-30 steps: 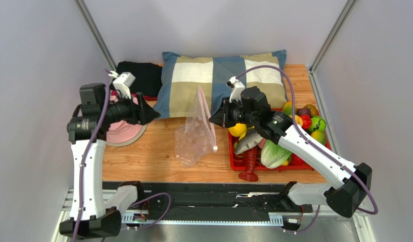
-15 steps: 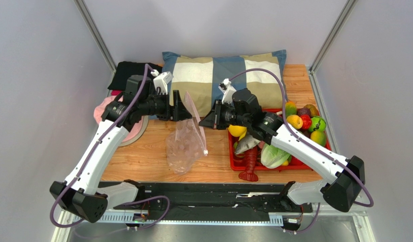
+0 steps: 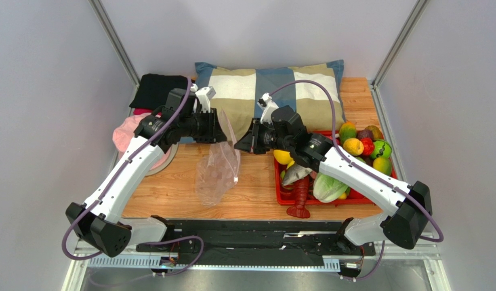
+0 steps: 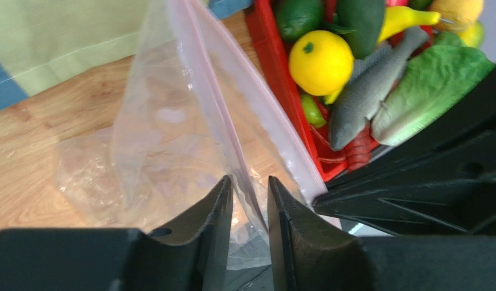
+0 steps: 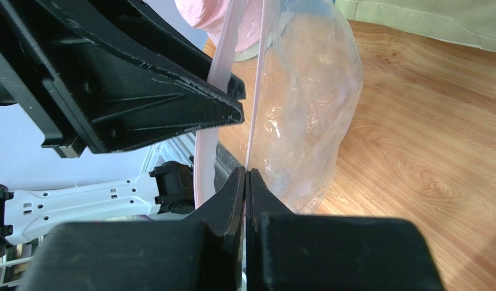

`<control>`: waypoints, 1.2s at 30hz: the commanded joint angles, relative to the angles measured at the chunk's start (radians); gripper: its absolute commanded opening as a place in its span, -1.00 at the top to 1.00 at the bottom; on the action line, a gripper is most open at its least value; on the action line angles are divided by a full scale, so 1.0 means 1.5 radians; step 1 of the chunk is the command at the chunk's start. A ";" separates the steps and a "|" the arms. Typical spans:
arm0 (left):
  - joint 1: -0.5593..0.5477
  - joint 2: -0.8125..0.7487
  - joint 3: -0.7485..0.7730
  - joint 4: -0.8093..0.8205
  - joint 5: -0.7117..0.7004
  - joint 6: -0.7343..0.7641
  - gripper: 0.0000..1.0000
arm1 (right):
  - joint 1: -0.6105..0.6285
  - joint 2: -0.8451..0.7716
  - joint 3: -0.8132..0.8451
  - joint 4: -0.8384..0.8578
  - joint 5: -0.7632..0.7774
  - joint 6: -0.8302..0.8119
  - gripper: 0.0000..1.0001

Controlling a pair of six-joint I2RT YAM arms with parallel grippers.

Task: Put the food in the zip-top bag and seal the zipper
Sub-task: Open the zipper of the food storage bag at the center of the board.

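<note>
Clear pink-dotted zip-top bag [image 3: 217,176]: hangs over wooden table [image 3: 165,197], bottom slumped on it, beside red tray [image 3: 279,193]. Right gripper [image 5: 245,173] clamped on pinkish zipper [image 5: 254,103]. Left gripper [image 4: 249,182] narrowly apart, straddling opposite lip [image 4: 208,91]. Risk: floppy lip slips out before pinch, so mouth won't open.

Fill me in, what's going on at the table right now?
Both arms are at the mouth of the clear dotted bag, whose bottom slumps on the table. The right gripper is shut on one lip of the zipper strip. The left gripper has its jaws narrowly apart around the other lip. The fish, lettuce and other food sit in the red tray.
</note>
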 commanded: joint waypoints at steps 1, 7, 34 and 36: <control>0.010 -0.008 0.031 -0.052 -0.032 0.043 0.55 | 0.002 -0.008 0.030 0.006 0.042 -0.022 1.00; 0.092 -0.010 0.030 -0.112 0.057 0.099 1.00 | -0.021 -0.051 -0.013 -0.050 0.088 -0.098 1.00; 0.056 0.060 -0.044 0.026 0.280 0.051 1.00 | -0.090 -0.210 0.014 -0.324 0.093 -0.409 -0.76; 0.055 0.064 -0.046 0.027 0.278 0.049 1.00 | -0.137 -0.241 0.018 -0.359 0.096 -0.425 -0.86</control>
